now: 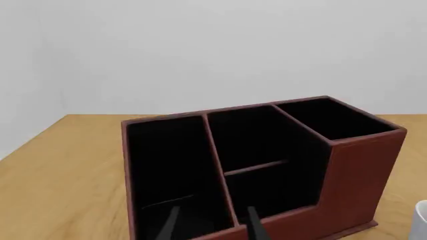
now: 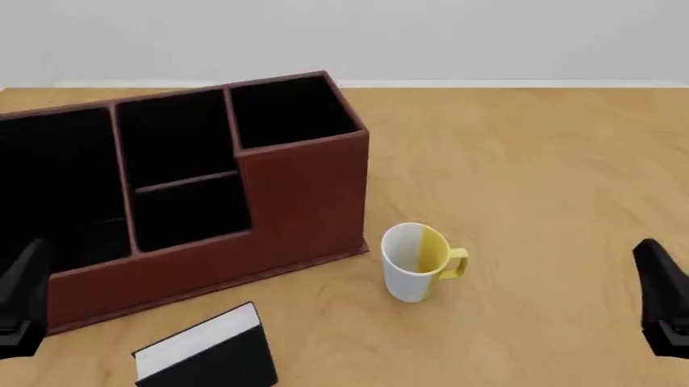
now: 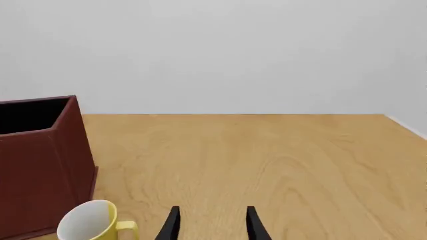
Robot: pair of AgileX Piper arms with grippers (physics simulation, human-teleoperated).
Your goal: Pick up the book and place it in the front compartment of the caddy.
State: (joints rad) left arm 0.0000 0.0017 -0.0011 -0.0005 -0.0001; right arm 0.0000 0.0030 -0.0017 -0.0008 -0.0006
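Observation:
The book (image 2: 206, 353), black with its white page edge turned up, sits near the table's front edge, just in front of the caddy (image 2: 302, 201); the picture's lower border cuts it off. The reddish-brown caddy has black cells and a lower front wall. My left gripper (image 2: 24, 297) hangs at the left edge, beside the book and apart from it. In the left wrist view it (image 1: 213, 226) is open and empty, pointing at the caddy (image 1: 360, 175). My right gripper (image 2: 662, 294) is far right, open and empty (image 3: 212, 224). Neither wrist view shows the book.
A white-and-yellow mug (image 2: 415, 263) stands upright right of the caddy's front corner, also seen in the right wrist view as the mug (image 3: 90, 223) beside the caddy's end wall (image 3: 40, 165). A pale wall bounds the table's far edge (image 2: 517, 84).

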